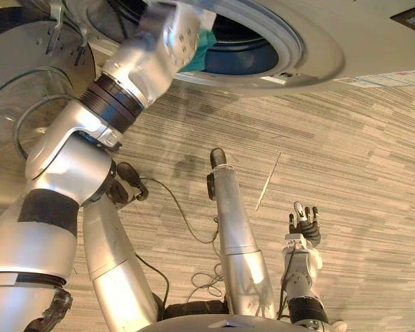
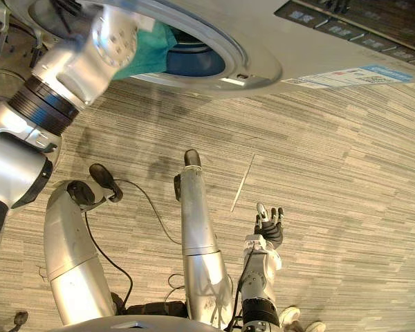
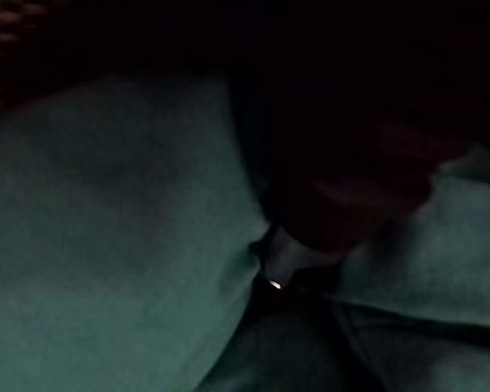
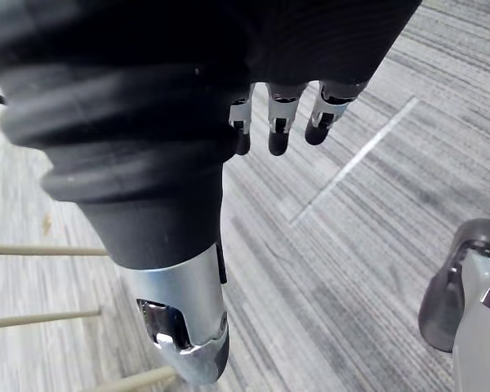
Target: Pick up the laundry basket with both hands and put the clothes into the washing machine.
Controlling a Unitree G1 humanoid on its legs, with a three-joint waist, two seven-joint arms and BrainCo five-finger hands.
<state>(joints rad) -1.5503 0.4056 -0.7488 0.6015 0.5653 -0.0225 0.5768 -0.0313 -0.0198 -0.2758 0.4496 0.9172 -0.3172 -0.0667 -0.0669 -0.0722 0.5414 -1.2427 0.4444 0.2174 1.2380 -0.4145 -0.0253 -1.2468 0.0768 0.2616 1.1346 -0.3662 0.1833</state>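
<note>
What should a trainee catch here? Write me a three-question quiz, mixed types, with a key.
1. True or false: the right hand is holding a basket.
2. Multiple choice: where is the teal cloth? A) at the washing machine's round door opening; B) in the right hand; C) on a table.
3. Short answer: which hand reaches up to the machine's opening?

Key
1. False: it hangs low over the carpet, fingers relaxed, holding nothing.
2. A.
3. The left hand.

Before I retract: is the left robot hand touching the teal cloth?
Touching: left eye view shows teal cloth bunched against the left robot hand in the washing machine opening.
</note>
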